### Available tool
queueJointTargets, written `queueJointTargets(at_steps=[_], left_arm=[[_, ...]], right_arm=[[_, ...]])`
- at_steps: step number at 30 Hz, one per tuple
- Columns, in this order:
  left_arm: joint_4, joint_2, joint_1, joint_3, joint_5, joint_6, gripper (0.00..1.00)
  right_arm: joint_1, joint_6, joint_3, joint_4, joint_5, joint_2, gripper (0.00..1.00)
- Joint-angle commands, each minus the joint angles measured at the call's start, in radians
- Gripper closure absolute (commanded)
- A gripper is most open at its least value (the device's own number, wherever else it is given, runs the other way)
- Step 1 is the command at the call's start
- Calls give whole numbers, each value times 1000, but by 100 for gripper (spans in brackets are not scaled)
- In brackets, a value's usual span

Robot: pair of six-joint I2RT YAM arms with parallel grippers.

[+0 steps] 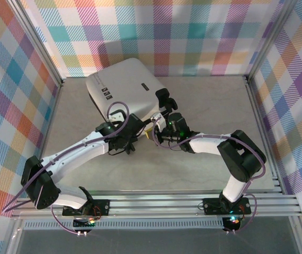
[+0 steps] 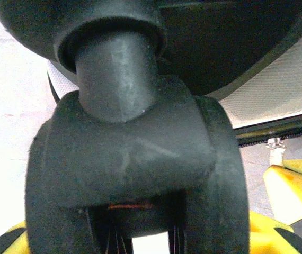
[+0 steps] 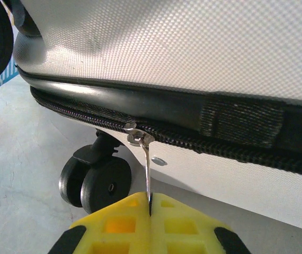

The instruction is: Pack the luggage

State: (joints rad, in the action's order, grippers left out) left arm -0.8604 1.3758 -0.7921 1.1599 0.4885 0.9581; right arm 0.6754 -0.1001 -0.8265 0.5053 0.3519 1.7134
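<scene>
Top external view: the grey table (image 1: 220,106) sits inside plaid-patterned walls (image 1: 193,37). The white suitcase (image 1: 124,84) lies flat on the table at the rear, left of centre. It is turned at an angle, with its near corner toward the arms. A row of small dark marks (image 1: 107,95) runs across the upper shell.

The left arm (image 1: 77,156) reaches in from the lower left and the right arm (image 1: 236,153) from the lower right. The two wrists meet at the suitcase's near corner, just beside each other.

Right wrist view: the textured white shell stands close above the camera. A black rim and a black zipper (image 3: 204,142) run across it, and the zipper is shut along the stretch on show. A grey fabric patch (image 3: 241,121) crosses the rim. A black double wheel (image 3: 95,182) stands on the table below the shell, to the left. The right claw (image 3: 150,209) has its yellow fingertips pressed together, pinching the thin metal zipper pull (image 3: 147,169), which hangs straight down from the slider.

Left wrist view: a black wheel (image 2: 135,159) on its stem sits between the yellow fingers (image 2: 270,235) of the left claw (image 2: 140,243) (very close to the lens). Whether the fingers press on the wheel cannot be told.
</scene>
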Motion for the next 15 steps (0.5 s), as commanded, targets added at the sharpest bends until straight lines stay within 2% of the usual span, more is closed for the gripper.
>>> queueJointTargets(at_steps=[1,15], left_arm=[[-80,-62,17,-3,92,-75,85],[-72,-158,125,-61,121,-178,86]], right_arm=[[-20,-29,-19,-39,-64,-2,100],[-120,-36,18,-135,-152,-44,100]])
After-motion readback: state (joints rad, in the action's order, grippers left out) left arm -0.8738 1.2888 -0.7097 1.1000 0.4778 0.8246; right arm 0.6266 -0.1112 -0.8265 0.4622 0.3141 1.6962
